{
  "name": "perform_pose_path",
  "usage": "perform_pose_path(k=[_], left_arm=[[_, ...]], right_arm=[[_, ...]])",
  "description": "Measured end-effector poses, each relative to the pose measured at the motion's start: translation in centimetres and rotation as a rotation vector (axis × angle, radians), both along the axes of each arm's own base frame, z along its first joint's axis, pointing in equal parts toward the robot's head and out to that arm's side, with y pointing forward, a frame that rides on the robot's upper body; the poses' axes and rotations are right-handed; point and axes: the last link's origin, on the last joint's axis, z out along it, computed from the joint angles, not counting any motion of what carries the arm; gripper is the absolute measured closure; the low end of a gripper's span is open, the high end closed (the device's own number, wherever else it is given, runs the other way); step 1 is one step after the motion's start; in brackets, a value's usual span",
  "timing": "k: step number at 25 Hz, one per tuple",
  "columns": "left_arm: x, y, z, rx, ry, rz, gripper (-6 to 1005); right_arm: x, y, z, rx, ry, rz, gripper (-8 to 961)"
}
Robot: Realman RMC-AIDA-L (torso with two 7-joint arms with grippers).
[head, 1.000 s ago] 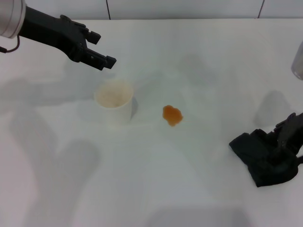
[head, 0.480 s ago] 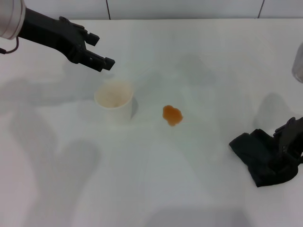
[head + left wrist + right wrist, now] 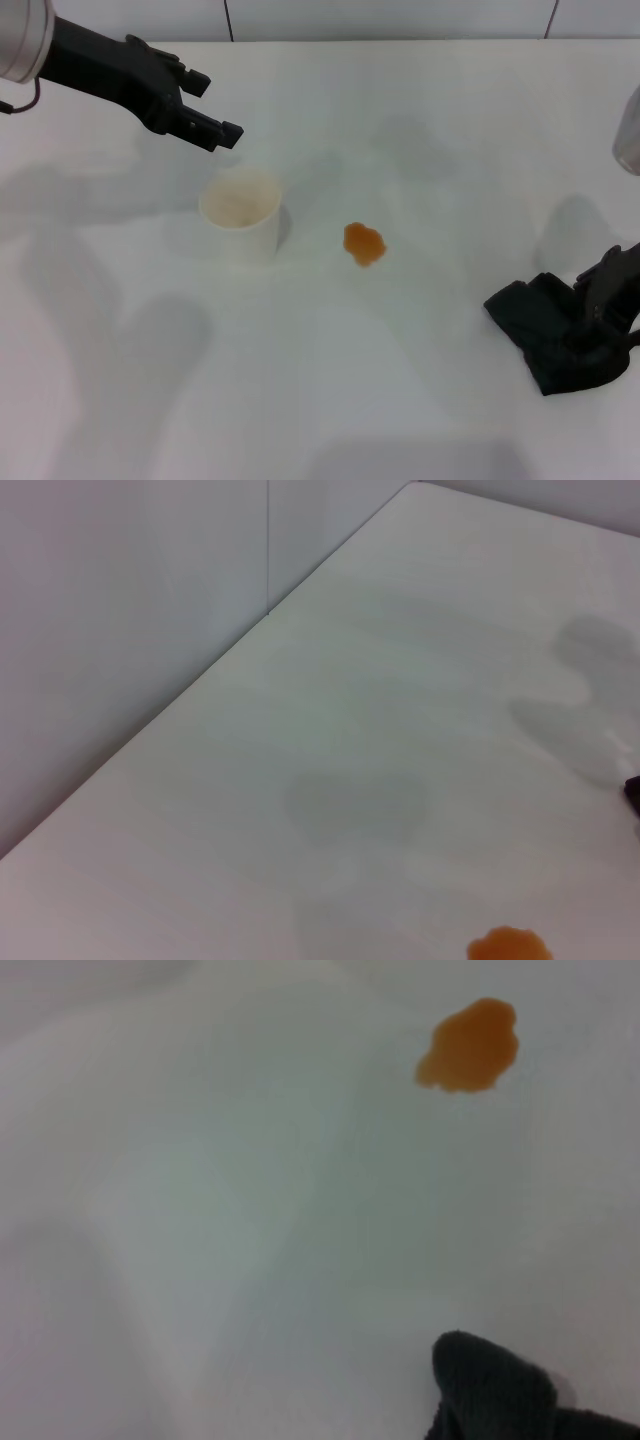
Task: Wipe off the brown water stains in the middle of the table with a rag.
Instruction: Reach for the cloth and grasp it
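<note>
A brown water stain sits mid-frame, up and left of our right gripper [image 3: 604, 312] on the rag [image 3: 555, 335], grip unclear, nearer than our open, empty left gripper [image 3: 212, 105].

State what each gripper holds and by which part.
The left gripper is open and holds nothing. The right gripper sits on the rag's right side; whether it grips cannot be told.

A plain white worktop [image 3: 420, 120] carries three things: a white paper cup [image 3: 241, 214] standing upright left of centre, a small orange-brown water stain [image 3: 363, 243] just to its right, and a dark crumpled rag [image 3: 545, 330] lying well apart near the right edge.
</note>
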Motion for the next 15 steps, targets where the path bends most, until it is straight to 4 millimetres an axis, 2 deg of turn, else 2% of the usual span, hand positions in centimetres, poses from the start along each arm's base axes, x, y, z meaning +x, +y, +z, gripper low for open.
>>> perform_pose_path(k=[5, 15], left_arm=[[0.0, 0.01, 0.0, 0.001, 0.0, 0.001, 119], [0.14, 0.12, 0.11, 0.004, 0.001, -0.002, 119]], right_arm=[[-0.02, 0.02, -0.02, 0.0, -0.001, 0.001, 388], [0.15, 0.08, -0.64, -0.002, 0.003, -0.009, 573]])
